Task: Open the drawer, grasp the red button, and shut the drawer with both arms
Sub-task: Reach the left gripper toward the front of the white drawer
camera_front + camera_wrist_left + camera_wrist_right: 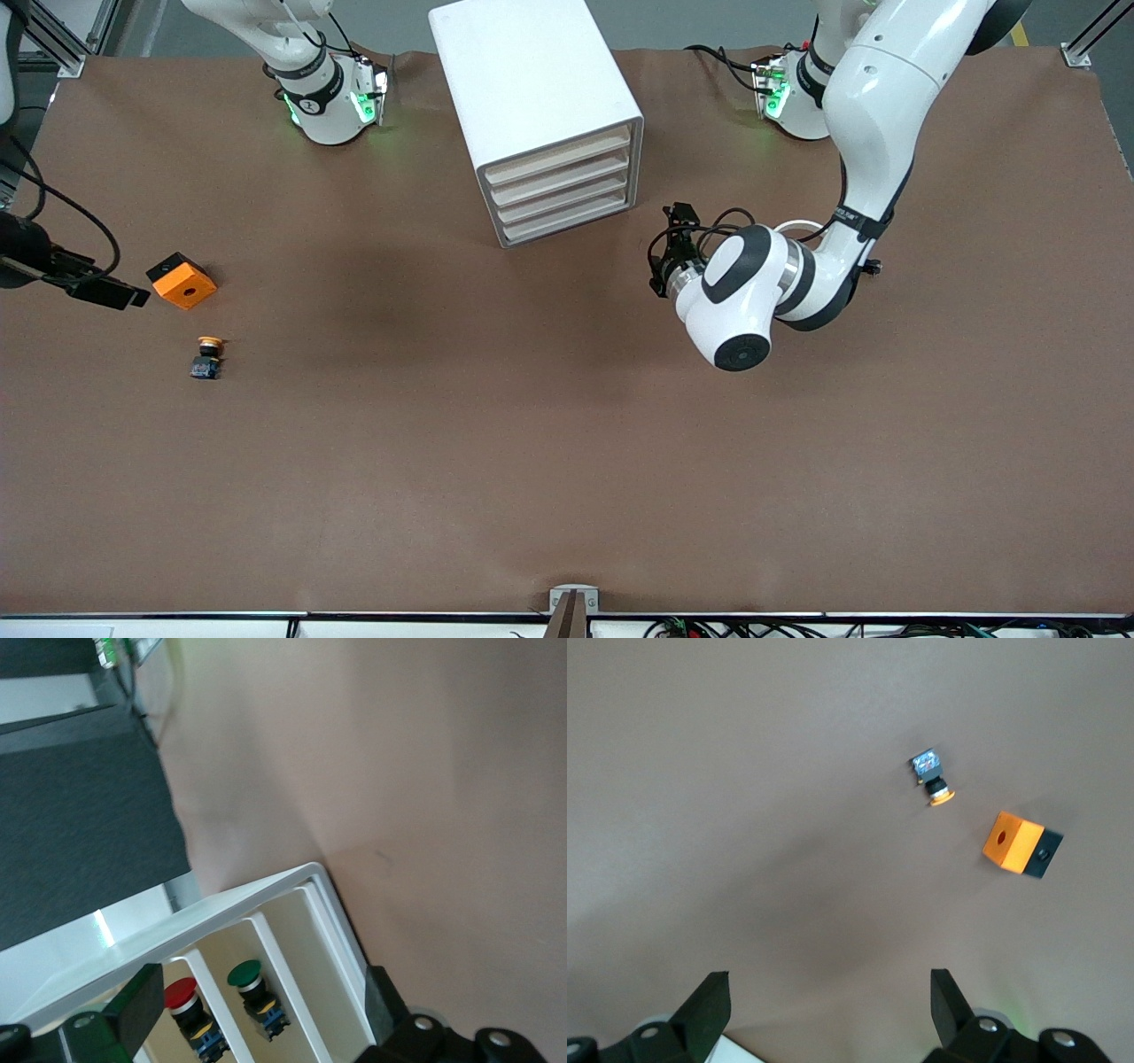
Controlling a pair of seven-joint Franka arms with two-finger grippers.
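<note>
Left arm (873, 115): rises from its base, bends down at the elbow, wrist folded toward the table's middle. Left gripper (660, 257): low over the table, jaws spread wide, nothing between the fingers (133, 1014).

Right arm (301, 62): only the base segment and a dark wrist part at the table's edge show. Right gripper (830, 1010): aloft, jaws spread wide, empty.
</note>
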